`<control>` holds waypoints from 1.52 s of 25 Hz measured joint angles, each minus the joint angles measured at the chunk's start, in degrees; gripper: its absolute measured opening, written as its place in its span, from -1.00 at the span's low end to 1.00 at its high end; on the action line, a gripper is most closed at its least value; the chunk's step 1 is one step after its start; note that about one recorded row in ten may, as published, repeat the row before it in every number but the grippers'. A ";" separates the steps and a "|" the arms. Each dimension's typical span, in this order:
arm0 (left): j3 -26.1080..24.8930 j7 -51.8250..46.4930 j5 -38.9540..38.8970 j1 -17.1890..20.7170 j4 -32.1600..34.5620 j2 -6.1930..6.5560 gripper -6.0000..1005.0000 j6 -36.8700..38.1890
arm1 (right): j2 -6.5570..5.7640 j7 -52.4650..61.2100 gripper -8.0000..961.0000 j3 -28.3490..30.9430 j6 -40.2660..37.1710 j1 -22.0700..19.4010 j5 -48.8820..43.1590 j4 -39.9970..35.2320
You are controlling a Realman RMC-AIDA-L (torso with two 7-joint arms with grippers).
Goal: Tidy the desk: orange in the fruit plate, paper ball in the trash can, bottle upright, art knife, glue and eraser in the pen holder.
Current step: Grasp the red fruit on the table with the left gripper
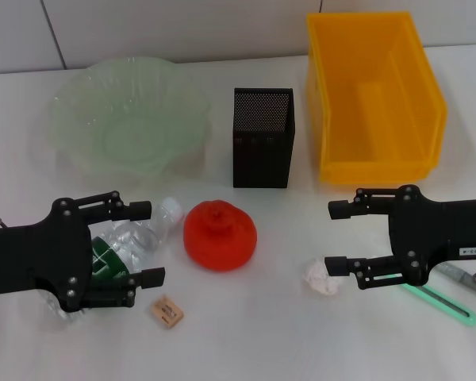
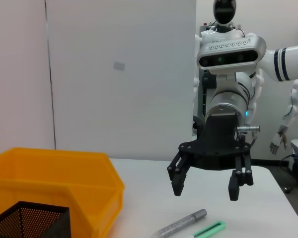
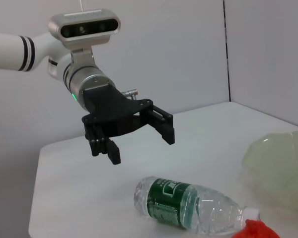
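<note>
The left gripper (image 1: 147, 243) hangs spread wide above the bottle (image 1: 131, 238), which lies on its side; the right gripper (image 1: 338, 236), also spread, hovers beside the paper ball (image 1: 320, 278); the orange (image 1: 220, 235) sits between them.

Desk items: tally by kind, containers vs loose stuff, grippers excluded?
Containers: 3: fruit plate, pen holder, yellow bin
Fruit: 1: orange
Bottle: 1: bottle, lying on its side
Paper: 1: paper ball
Stationery: 3: eraser, green art knife, grey glue stick
Total: 9
</note>
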 joint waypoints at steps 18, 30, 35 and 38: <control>0.48 0.10 -0.03 0.12 0.26 -0.09 0.61 -0.37 | 0.01 0.00 0.62 0.00 -0.01 0.22 0.73 1.09; 0.48 -1.43 -0.27 -2.12 -2.08 -0.37 0.61 -4.27 | -0.18 -0.19 0.62 2.43 -0.50 -1.69 0.24 1.32; 4.12 -1.09 -0.37 -4.30 -4.41 -0.45 0.61 -8.81 | -0.24 -0.42 0.62 4.02 -0.56 -3.23 -0.22 1.29; 7.58 -0.94 -0.67 -4.57 -4.44 -0.65 0.61 -11.91 | -0.25 -0.45 0.62 5.45 -1.01 -3.66 -0.53 1.33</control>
